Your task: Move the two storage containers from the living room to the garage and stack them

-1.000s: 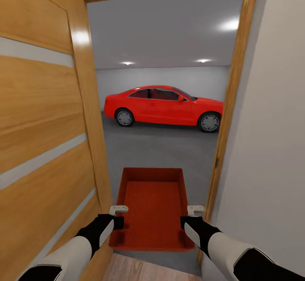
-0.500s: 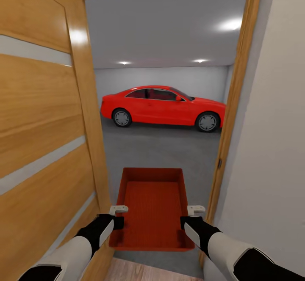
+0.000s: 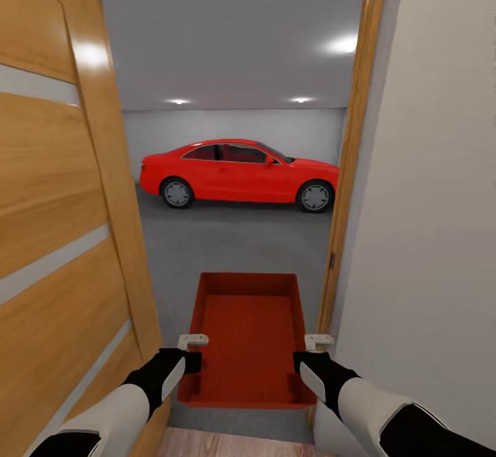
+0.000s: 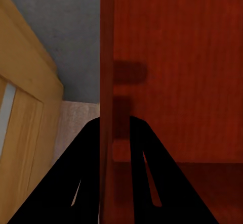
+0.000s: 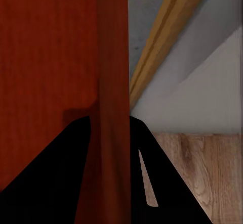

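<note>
Through the doorway the head view takes in the garage (image 3: 234,51) and its red car (image 3: 238,171), while the wrist views reveal the left claw (image 4: 114,128) and right claw (image 5: 112,125) each clamped over a side wall of the bin (image 3: 248,340) held between them.

Open wooden door (image 3: 62,237) crowds the left hand (image 3: 186,354); door frame (image 3: 348,168) hugs the right hand (image 3: 311,354); concrete floor (image 3: 234,243) ahead lies open.

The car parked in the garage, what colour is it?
Red; the car shows best in the head view, through the doorway.
</note>
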`<state>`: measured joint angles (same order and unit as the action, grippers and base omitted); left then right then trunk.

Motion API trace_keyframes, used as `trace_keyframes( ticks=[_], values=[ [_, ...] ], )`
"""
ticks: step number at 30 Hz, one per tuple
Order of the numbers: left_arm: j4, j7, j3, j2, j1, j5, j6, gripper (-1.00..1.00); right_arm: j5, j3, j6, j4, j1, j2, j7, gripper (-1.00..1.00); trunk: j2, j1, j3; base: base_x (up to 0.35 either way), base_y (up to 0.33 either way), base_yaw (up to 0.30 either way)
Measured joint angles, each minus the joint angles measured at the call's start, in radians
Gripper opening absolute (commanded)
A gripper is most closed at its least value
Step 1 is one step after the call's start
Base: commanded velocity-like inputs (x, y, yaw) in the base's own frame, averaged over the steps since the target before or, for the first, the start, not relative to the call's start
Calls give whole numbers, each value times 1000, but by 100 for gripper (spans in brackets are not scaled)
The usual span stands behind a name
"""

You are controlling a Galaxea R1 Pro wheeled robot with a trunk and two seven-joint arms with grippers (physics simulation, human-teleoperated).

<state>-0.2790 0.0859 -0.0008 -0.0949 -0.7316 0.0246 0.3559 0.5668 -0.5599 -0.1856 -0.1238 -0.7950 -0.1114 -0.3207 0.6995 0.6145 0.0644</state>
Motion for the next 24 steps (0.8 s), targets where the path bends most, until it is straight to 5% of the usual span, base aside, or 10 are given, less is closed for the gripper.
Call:
trace_keyframes(
  ticks=[16,24],
  values=[
    [0,1,-2,1,0,2,0,-100,-2,1,0,0,0,0,0,-100,0,0,0,114,232,-5],
    [0,0,-1,0,0,1,0,-100,-1,1,0,0,0,0,0,-100,0,0,0,17,30,-139]
  ],
)
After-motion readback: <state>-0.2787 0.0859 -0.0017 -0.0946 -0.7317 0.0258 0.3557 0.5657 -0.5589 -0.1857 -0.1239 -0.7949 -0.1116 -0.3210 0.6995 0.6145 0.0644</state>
